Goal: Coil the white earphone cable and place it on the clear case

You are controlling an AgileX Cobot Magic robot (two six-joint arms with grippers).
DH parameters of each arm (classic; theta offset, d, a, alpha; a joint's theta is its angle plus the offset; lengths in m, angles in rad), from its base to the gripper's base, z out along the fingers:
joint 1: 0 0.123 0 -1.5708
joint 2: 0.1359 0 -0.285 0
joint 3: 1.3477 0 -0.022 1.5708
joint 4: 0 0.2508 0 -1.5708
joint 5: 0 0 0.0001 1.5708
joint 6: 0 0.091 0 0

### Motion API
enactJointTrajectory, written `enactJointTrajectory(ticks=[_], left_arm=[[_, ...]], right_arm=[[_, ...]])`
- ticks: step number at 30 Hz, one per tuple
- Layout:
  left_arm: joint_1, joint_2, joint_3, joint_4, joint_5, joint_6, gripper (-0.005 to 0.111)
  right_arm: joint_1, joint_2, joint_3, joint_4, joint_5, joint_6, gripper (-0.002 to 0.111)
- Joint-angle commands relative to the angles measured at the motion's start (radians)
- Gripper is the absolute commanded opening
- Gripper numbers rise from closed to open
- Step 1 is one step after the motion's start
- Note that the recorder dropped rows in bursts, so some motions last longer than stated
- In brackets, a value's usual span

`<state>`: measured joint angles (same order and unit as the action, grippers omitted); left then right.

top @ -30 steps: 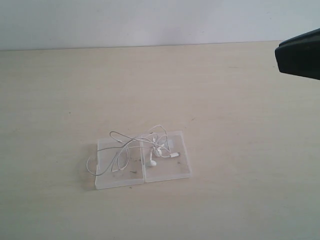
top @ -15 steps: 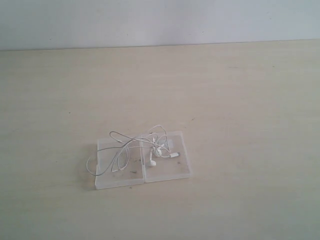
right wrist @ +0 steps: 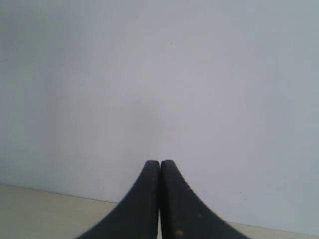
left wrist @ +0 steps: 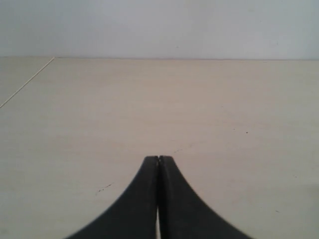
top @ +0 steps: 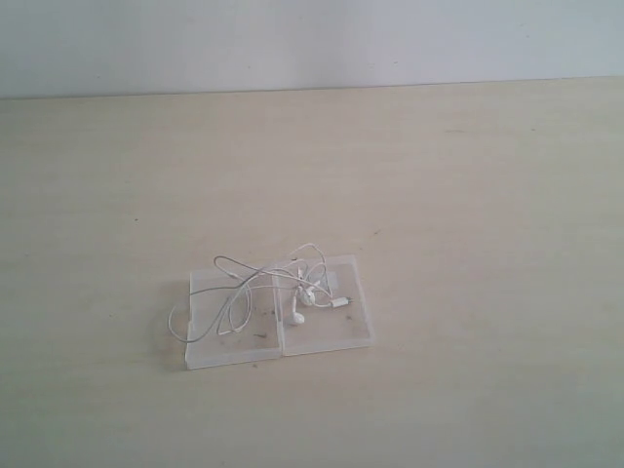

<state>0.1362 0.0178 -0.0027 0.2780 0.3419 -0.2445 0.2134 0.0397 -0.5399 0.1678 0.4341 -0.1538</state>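
On the table (top: 468, 195), toward the near side in the exterior view, lies the case (top: 331, 336), opened flat with its two halves side by side. The cable (top: 306, 295) sits on it in a loose tangle: both earbuds and the plug rest on the right half, while thin loops run across the left half and spill just past its left and far edges. A few dark specks dot the left half. A pale patch on the right half, under the wire, is too small to read.

Both grippers show only in their wrist views. The left gripper (left wrist: 158, 158) has its fingers pressed together on nothing and points level across bare tabletop toward the wall (top: 292, 44). The right gripper (right wrist: 159, 162) is likewise pressed together and empty, facing the wall with only a strip of table beneath it.
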Motion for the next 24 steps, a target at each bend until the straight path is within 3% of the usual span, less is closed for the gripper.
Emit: enactJointTrajectory(ticks=[1,14,24], left_arm=[[0.004,-0.005,0.003,0.000,0.004,0.001,0.000],[0.004,-0.005,0.003,0.000,0.013,0.001,0.000],[0.004,-0.005,0.003,0.000,0.013,0.001,0.000]], right_arm=[[-0.004,-0.022,0.033,-0.008,-0.012,-0.009,0.000],[-0.154,-0.040,0.247,-0.069,-0.147,0.024,0.000],[-0.166,-0.040,0.496,-0.207,-0.281,0.218,0.000]])
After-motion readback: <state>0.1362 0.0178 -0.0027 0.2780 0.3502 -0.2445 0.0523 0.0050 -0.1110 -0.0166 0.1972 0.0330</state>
